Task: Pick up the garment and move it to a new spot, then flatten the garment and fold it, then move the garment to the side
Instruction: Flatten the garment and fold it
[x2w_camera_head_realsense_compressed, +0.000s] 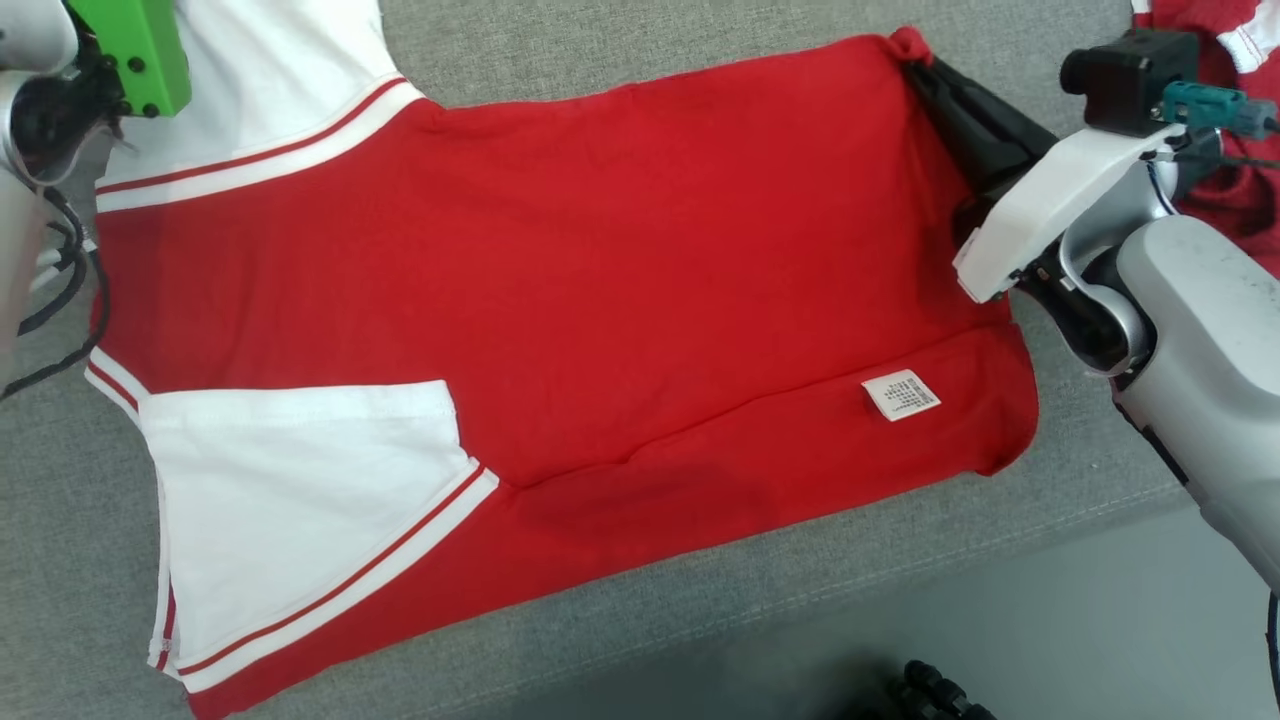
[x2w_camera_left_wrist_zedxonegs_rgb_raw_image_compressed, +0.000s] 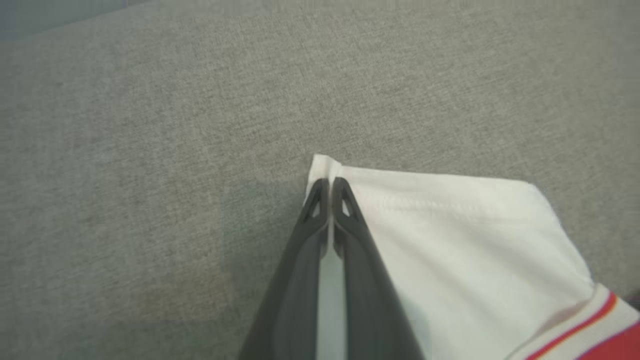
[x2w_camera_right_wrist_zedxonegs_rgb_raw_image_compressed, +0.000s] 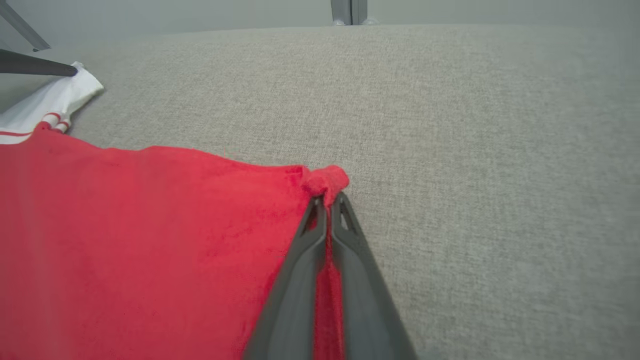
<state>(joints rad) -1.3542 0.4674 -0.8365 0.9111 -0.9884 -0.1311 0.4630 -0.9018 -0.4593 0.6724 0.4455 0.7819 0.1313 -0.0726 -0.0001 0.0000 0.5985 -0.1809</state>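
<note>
The garment (x2w_camera_head_realsense_compressed: 600, 260) is a red T-shirt with white, red-striped sleeves, lying on the grey fabric surface with its near side and near sleeve folded in over the body and a white label near its hem. My right gripper (x2w_camera_right_wrist_zedxonegs_rgb_raw_image_compressed: 328, 200) is shut on the far hem corner of the garment (x2w_camera_right_wrist_zedxonegs_rgb_raw_image_compressed: 150, 240), which bunches at the fingertips; in the head view its dark fingers (x2w_camera_head_realsense_compressed: 965, 120) meet that corner at the upper right. My left gripper (x2w_camera_left_wrist_zedxonegs_rgb_raw_image_compressed: 330, 187) is shut on the corner of the far white sleeve (x2w_camera_left_wrist_zedxonegs_rgb_raw_image_compressed: 460, 250). In the head view the left arm's green-capped wrist (x2w_camera_head_realsense_compressed: 140, 50) sits over that sleeve at the upper left.
The grey cushion's front edge (x2w_camera_head_realsense_compressed: 900, 590) runs across the lower right, with floor beyond it. Another red and white garment (x2w_camera_head_realsense_compressed: 1230, 40) lies at the upper right behind my right arm. Dark cables (x2w_camera_head_realsense_compressed: 60, 290) hang at the left edge. Bare grey fabric (x2w_camera_right_wrist_zedxonegs_rgb_raw_image_compressed: 450, 125) stretches past both gripped corners.
</note>
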